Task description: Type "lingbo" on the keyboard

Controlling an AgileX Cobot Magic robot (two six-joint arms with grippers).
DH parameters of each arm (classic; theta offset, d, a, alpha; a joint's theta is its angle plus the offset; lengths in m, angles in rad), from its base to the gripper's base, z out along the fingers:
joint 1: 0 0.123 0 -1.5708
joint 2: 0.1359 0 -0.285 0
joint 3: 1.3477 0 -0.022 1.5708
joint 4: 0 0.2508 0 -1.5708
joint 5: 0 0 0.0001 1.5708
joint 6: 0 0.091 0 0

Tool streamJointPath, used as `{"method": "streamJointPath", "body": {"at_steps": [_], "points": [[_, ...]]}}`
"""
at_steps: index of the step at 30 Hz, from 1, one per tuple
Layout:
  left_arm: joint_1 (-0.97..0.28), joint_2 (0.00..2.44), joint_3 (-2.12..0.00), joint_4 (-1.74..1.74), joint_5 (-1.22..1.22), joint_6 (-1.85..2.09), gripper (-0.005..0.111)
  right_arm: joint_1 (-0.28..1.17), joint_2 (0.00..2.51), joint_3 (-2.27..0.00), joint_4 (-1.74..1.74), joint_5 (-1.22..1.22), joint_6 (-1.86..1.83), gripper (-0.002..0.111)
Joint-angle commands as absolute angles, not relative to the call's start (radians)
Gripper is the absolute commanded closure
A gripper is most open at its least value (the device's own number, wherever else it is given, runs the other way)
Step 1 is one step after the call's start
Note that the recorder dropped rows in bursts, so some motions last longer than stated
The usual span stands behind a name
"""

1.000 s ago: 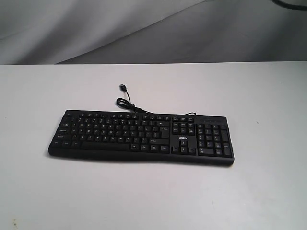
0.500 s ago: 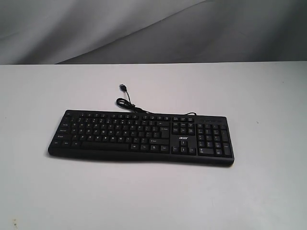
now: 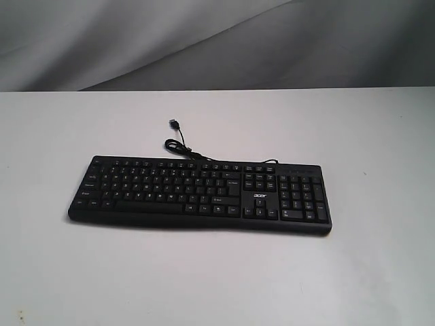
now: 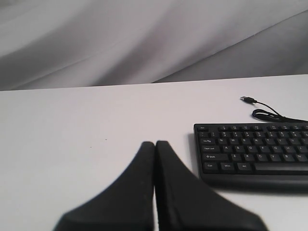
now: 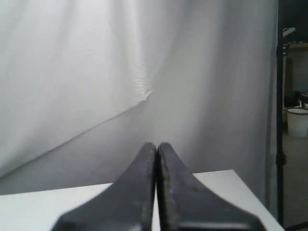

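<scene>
The long black keyboard (image 3: 199, 195) lies across the middle of the white table (image 3: 217, 278), number pad to the right, with a small white logo. Its thin black cable (image 3: 182, 147) curls behind it and ends in a loose USB plug. Neither arm shows in the exterior view. In the left wrist view my left gripper (image 4: 155, 143) is shut with nothing in it, off the end of the keyboard (image 4: 255, 151) where Ctrl and Shift sit. My right gripper (image 5: 157, 145) is shut and empty too, facing the grey backdrop over a table corner; no keyboard shows there.
A creased grey cloth backdrop (image 3: 217, 44) hangs behind the table's far edge. In the right wrist view the table corner (image 5: 231, 185) ends near a dark vertical pole (image 5: 280, 115), with a white bucket (image 5: 297, 122) beyond it.
</scene>
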State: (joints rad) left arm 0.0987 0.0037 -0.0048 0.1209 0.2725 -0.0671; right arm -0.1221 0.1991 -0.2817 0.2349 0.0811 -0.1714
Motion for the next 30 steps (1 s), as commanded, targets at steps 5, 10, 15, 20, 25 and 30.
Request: {"method": "streamJointPath", "body": {"at_steps": [5, 10, 15, 20, 25, 30], "points": [[0.100, 0.000, 0.000, 0.117, 0.266, -0.069, 0.106, -0.129, 0.056, -0.165, 0.189, 0.172, -0.063, 0.108], [0.100, 0.000, 0.000, 0.117, 0.266, -0.069, 0.106, -0.129, 0.000, -0.052, 0.141, 0.210, -0.063, 0.108], [0.100, 0.000, 0.000, 0.117, 0.266, -0.069, 0.106, -0.130, 0.000, 0.000, 0.119, 0.253, -0.067, 0.108], [0.100, 0.000, 0.000, 0.117, 0.266, -0.069, 0.106, -0.130, 0.000, 0.000, 0.059, 0.325, -0.067, 0.108], [0.100, 0.000, 0.000, 0.117, 0.266, -0.069, 0.106, -0.130, 0.000, 0.000, 0.055, 0.337, -0.067, 0.108], [0.100, 0.000, 0.000, 0.117, 0.266, -0.069, 0.106, -0.130, 0.000, 0.000, 0.055, 0.337, -0.067, 0.108]]}}
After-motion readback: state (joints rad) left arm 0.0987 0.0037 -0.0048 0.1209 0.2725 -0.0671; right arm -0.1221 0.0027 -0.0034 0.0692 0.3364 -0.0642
